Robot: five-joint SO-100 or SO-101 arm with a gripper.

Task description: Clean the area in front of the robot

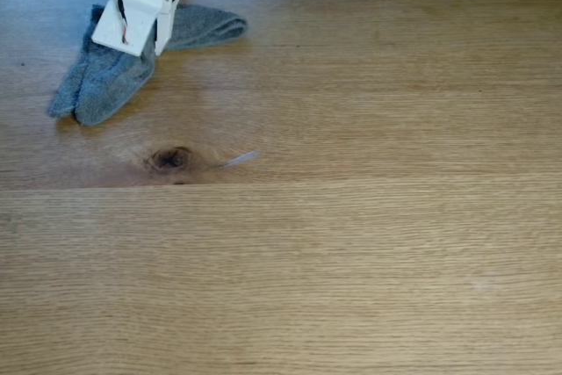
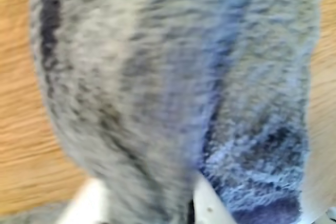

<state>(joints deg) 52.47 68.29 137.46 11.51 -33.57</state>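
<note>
The arm [image 1: 139, 2] leans down at the far left of the table [image 1: 369, 243], its pincer [image 2: 152, 203] buried in the grey cloth [image 1: 110, 68]. It looks clamped on a fold, though I cannot tell for sure. My guess: wiping is just starting. Next it must drag the cloth toward the knot [image 1: 169, 159], below and right of the pincer.

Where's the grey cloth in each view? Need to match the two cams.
Fixed view: grey cloth lies at upper left on the tabletop, partly under the white arm.
Wrist view: grey cloth spans most of the picture, blurred, close up.
Shared landmark: oak tabletop beside the cloth, at left edge in wrist view.
</note>
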